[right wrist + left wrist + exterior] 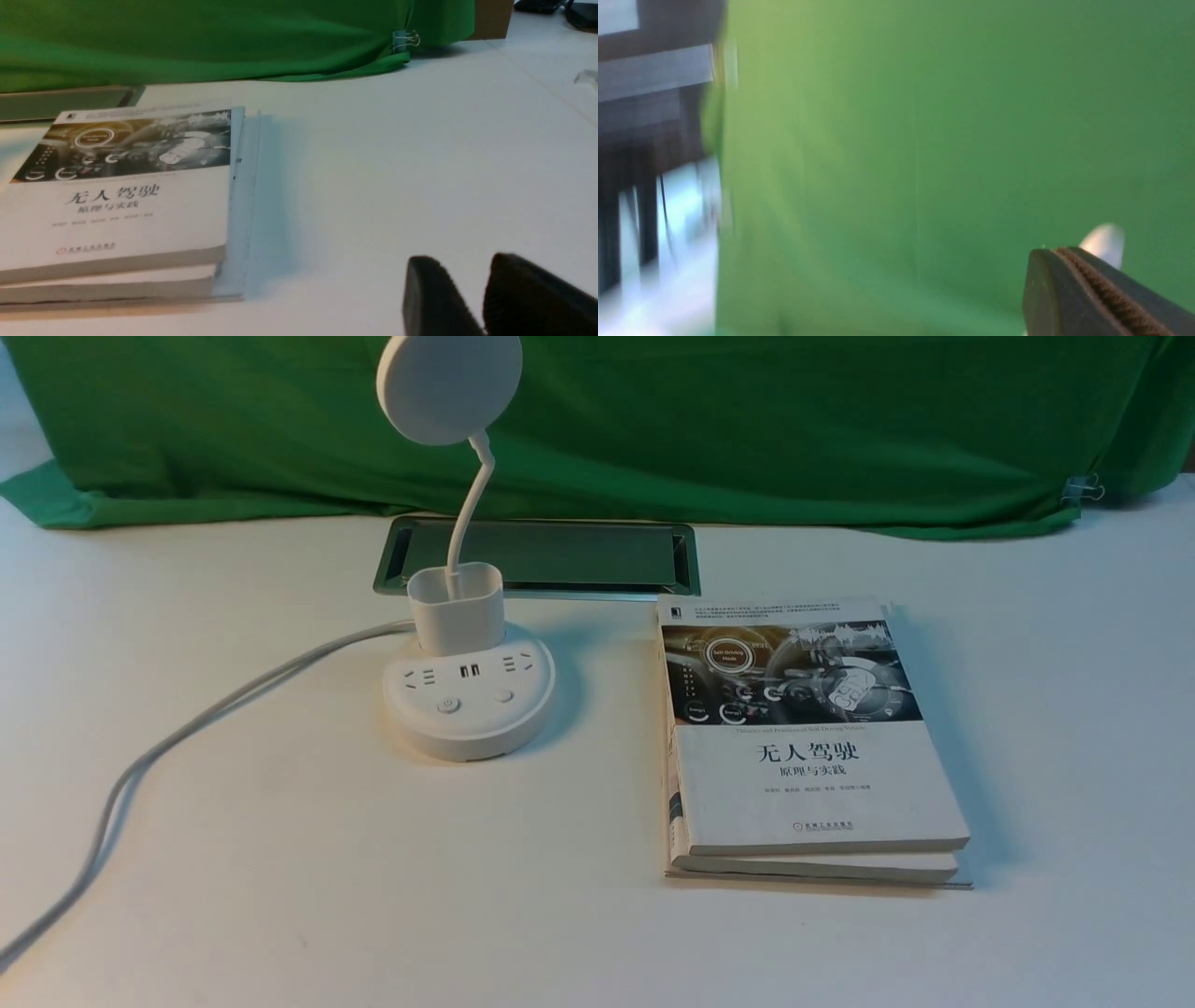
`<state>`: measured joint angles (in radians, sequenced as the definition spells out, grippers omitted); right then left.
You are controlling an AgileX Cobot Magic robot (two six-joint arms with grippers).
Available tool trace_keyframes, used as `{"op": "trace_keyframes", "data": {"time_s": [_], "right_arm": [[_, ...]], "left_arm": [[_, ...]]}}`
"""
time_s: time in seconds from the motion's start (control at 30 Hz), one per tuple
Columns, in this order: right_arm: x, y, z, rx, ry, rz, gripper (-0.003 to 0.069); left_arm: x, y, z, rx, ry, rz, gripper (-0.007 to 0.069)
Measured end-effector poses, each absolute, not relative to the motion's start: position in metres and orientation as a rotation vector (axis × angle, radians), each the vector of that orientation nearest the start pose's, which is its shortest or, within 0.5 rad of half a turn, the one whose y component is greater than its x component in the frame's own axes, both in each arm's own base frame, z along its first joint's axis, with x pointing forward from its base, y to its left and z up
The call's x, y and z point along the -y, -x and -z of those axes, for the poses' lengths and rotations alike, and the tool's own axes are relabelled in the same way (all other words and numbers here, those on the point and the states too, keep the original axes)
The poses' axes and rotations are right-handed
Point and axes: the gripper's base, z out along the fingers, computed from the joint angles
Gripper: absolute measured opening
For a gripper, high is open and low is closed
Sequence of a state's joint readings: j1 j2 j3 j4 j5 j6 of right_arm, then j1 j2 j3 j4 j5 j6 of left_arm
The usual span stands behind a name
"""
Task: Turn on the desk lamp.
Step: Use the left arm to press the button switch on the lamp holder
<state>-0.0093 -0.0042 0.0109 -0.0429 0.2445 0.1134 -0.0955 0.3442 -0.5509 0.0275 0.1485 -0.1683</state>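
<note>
Our left gripper (1057, 249) is closed, empty; our right (460, 259), slightly parted, empty. Pressing off-centre could slide the desk lamp (471, 737).

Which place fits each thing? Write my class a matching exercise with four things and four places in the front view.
1. desk lamp
2. stack of books
3. binder clip
4. grey cable

A. on the green cloth's lower edge
B. running from the lamp to the picture's left edge
C. left of the books
D. right of the lamp

Pairs: 1-C, 2-D, 3-A, 4-B
</note>
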Motion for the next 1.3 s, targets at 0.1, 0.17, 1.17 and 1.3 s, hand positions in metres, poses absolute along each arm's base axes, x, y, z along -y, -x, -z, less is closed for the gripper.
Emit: {"op": "trace_keyframes", "data": {"time_s": [0.1, 0.17, 1.17, 1.3], "right_arm": [[0.001, -0.055, -0.188, -1.733, -0.078, -0.037, 0.0239], [0.001, -0.055, -0.188, -1.733, -0.078, -0.037, 0.0239], [0.001, -0.055, -0.188, -1.732, -0.078, -0.037, 0.0239], [0.001, -0.055, -0.188, -1.732, -0.078, -0.037, 0.0239]], "left_arm": [[0.013, -0.103, -0.337, -1.648, 0.162, 0.344, 0.0002], [0.018, -0.122, -0.323, -1.777, 0.207, 0.402, 0.0002], [0.174, -0.381, -0.198, -2.528, -0.43, 0.278, 0.0002], [0.177, -0.392, -0.185, -2.54, -0.45, 0.248, 0.0002]]}}
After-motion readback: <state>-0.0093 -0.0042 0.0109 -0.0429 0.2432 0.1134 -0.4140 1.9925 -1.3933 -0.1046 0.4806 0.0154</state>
